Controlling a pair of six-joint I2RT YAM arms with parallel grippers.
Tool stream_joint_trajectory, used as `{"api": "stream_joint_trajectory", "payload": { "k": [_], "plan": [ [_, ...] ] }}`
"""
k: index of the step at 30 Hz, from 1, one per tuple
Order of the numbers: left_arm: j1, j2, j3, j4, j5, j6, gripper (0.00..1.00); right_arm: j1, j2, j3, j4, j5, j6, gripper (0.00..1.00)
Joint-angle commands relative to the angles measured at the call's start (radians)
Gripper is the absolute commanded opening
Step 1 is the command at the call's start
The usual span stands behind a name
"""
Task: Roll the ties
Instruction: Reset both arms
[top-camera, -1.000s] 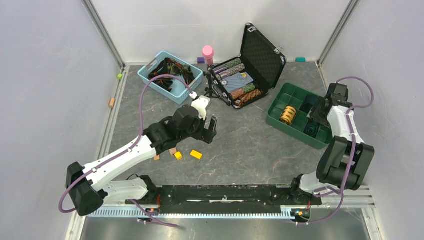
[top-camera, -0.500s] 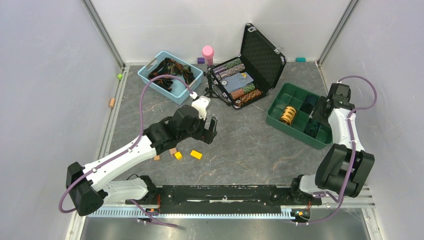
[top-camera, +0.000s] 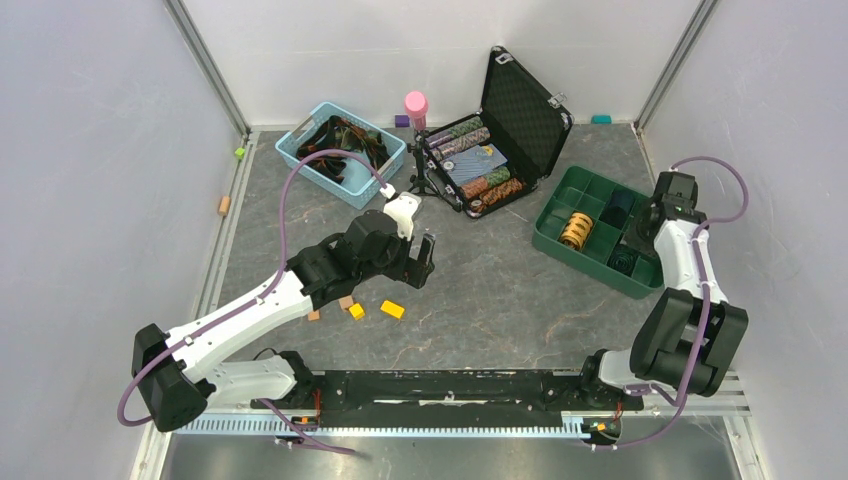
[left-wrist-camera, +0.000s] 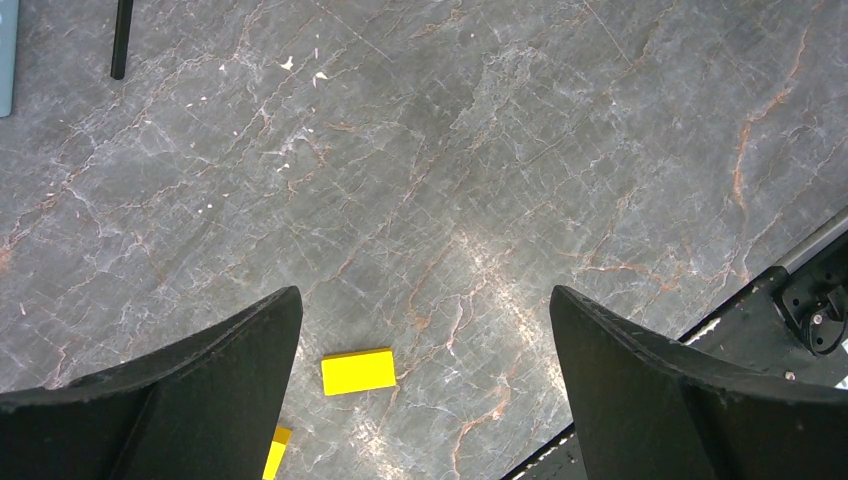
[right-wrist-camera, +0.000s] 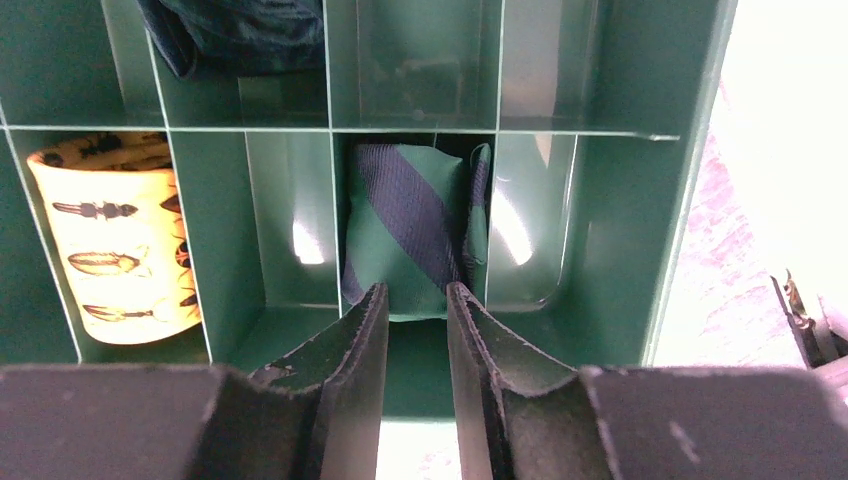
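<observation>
Right gripper (right-wrist-camera: 415, 292), fingers narrowly parted, above the rolled green-and-navy striped fabric tie (right-wrist-camera: 405, 225) in an edge cell of the dark green plastic tray (right-wrist-camera: 640, 200); contact seemingly absent. Risk: tips that close on a loose fold would unroll it.

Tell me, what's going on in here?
A two-armed robot is putting rolled neckties away. The right end effector, nearly closed and gripping nothing, hovers at a rolled green-and-navy striped tie sitting in one compartment of a green divided tray. The left end effector hangs wide open over the table near a yellow block, holding nothing.
</observation>
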Motion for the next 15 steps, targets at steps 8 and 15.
{"api": "stream_joint_trajectory", "payload": {
  "k": [8,15],
  "plan": [
    [0.007,-0.008,0.019,0.019,0.02,0.039,1.0,0.035,-0.037,-0.064,0.0,0.007,-0.009,0.32],
    [0.008,-0.01,0.017,0.016,0.007,0.032,1.0,0.035,-0.091,-0.015,0.004,0.027,-0.007,0.32]
  ]
}}
